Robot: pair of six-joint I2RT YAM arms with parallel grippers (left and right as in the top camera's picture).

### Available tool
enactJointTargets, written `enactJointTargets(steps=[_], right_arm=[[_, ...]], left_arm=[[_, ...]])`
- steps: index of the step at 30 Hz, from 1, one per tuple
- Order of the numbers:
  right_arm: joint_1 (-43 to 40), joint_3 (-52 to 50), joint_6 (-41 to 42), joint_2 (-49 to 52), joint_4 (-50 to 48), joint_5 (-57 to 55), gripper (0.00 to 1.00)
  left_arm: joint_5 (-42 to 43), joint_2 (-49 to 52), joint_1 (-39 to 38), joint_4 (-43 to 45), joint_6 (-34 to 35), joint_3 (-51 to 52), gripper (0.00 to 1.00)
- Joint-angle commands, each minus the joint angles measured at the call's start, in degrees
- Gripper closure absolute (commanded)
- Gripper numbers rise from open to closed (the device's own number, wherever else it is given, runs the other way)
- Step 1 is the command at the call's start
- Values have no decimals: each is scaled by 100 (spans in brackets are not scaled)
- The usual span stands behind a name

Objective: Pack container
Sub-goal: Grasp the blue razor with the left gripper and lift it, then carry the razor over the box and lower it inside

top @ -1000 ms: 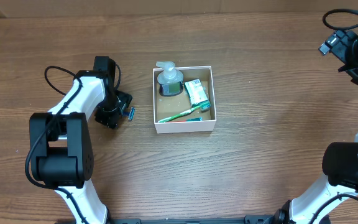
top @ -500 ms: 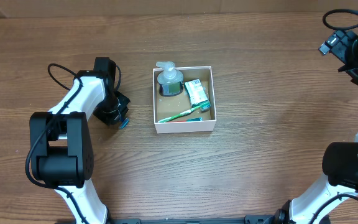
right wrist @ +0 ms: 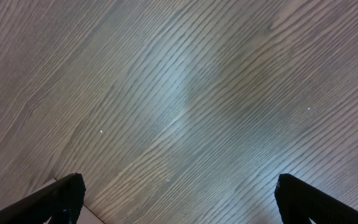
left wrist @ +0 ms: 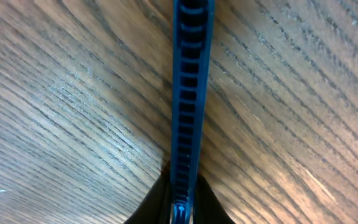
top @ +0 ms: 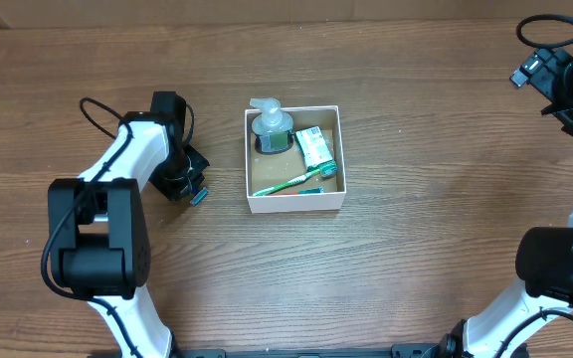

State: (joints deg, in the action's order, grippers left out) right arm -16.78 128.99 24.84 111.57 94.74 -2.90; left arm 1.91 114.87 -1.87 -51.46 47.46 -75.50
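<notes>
The left gripper [top: 191, 188], just left of the container [top: 295, 206], has closed in the last second and now pinches the blue item [left wrist: 191, 93]. I judge it ready to lift. The right gripper [right wrist: 180, 198], well apart from the container, stays wide open and empty.

A: What did the right wrist camera show?
B: Wooden table [right wrist: 229, 74], grain running diagonally — a pale sheen mid-frame.
A: And the right gripper [right wrist: 180, 198]?
B: Spread wide, dark fingers [right wrist: 55, 200] in the bottom corners, only wood between.
</notes>
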Motion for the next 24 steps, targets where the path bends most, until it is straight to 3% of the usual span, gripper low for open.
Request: enactJointTargets(steps=[1, 17, 24], right_arm=[[26, 42, 33, -61, -13, 17, 0], [26, 42, 33, -61, -13, 17, 0], [26, 42, 33, -61, -13, 17, 0]], left_arm=[[-238, 256, 4, -363, -551, -402, 89], [-186, 234, -70, -3152, -2070, -4048, 91], [203, 234, -667, -3729, -3292, -5219, 91]])
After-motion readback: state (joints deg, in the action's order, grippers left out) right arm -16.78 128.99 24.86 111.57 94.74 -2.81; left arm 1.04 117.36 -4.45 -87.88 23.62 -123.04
